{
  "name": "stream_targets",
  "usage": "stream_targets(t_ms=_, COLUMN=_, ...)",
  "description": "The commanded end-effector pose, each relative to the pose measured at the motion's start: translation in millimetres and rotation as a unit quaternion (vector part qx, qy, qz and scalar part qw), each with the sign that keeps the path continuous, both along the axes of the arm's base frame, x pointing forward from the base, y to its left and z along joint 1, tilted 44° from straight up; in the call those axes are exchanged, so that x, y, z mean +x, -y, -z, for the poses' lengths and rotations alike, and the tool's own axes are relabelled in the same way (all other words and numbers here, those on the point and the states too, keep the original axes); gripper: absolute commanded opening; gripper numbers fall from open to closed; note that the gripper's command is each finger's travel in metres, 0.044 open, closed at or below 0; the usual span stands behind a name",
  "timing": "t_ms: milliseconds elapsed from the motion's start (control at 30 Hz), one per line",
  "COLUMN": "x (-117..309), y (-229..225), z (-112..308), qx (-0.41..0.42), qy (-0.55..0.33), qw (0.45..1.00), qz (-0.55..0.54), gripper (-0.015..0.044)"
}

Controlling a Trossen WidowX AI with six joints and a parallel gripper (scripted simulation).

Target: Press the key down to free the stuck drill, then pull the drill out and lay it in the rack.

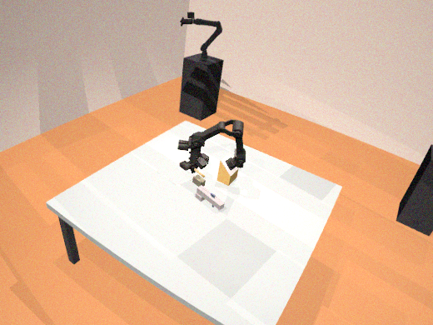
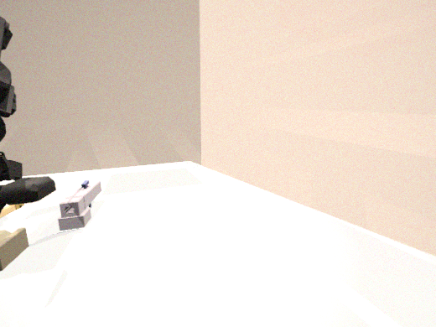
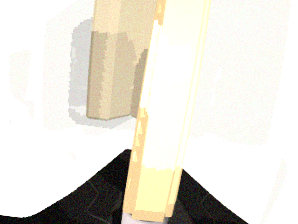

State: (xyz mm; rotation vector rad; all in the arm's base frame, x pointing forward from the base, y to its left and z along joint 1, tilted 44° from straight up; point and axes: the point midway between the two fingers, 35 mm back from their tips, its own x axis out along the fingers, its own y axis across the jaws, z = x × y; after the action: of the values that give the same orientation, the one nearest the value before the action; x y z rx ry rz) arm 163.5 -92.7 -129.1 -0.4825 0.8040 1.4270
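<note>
My gripper (image 1: 194, 170) (image 3: 144, 160) is shut on the drill, a long yellow bar (image 1: 200, 172) (image 3: 162, 110) with a pale lilac end at the fingers. The drill is above the table, its free part reaching over or beside the rack, a tan grooved block (image 1: 198, 181) (image 2: 12, 246) (image 3: 106, 75); the wrist view does not tell whether they touch. The lilac-pink holder (image 1: 208, 197) (image 2: 70, 222) stands near the rack, with the small dark blue key (image 1: 212, 195) (image 2: 85, 184) on its top. No drill shows in the holder.
A yellow wedge-shaped block (image 1: 227, 176) stands beside my arm's base. The white table (image 1: 137, 233) (image 2: 251, 272) carries these things. A second arm (image 1: 218, 29) on a black pedestal (image 1: 200, 87) stands behind the table, and another black pedestal (image 1: 420, 196) is at the right.
</note>
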Motion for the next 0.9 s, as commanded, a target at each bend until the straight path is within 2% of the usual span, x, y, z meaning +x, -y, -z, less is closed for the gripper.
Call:
stream_targets(t_ms=0, x=-7.2, y=2.7, z=-0.6, qx=-0.002, qy=0.001, qw=1.000, qz=0.000, gripper=0.0000)
stream_targets(t_ms=867, x=-12.1, y=-19.3, z=25.5, qx=-0.002, qy=0.001, qw=1.000, qz=0.000, gripper=0.0000)
